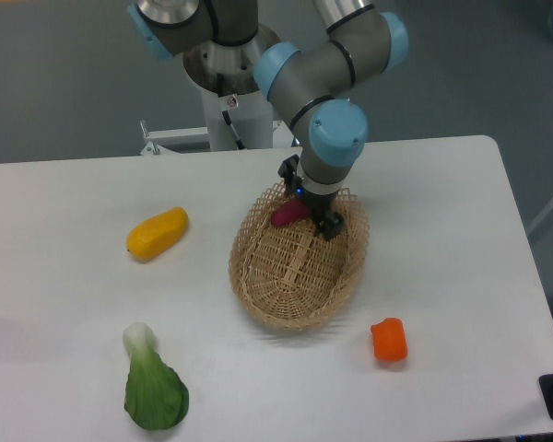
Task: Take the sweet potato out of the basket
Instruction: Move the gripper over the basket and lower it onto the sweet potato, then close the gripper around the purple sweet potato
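The light tan wicker basket (290,276) sits in the middle of the white table. At its far end lies the magenta sweet potato (284,215), only its left part showing. My gripper (310,204) hangs directly over it, inside the basket's far rim, and covers the rest of it. The fingers are open, but I cannot tell whether they touch the sweet potato.
A yellow oblong vegetable (157,233) lies left of the basket. A green leafy vegetable (153,387) rests near the front left. An orange pepper-like chunk (389,340) sits right of the basket's near end. The robot base (230,83) stands behind the table.
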`<state>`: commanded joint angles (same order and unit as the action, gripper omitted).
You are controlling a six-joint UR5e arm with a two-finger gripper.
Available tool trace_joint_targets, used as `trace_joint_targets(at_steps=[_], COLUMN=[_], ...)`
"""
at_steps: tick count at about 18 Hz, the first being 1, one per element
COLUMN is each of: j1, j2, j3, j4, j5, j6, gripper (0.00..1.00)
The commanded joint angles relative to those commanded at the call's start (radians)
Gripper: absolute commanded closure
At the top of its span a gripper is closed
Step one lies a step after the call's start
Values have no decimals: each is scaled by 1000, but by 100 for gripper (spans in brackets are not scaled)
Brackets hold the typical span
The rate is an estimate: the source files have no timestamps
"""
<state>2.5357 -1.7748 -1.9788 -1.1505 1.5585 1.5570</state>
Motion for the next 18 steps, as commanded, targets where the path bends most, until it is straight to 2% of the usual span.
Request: trace_joint_targets(at_steps=[3, 5, 10, 14, 18], j1=[-9, -11, -11, -11, -11], j2=[-8, -14, -29, -32, -32], j3=[-9, -23, -75, -78, -84], j4=[3, 24, 138, 141, 143], j5=[-2, -2, 0, 2, 3], j6=[2, 0, 3, 3, 3], gripper=[0, 0, 0, 0, 12])
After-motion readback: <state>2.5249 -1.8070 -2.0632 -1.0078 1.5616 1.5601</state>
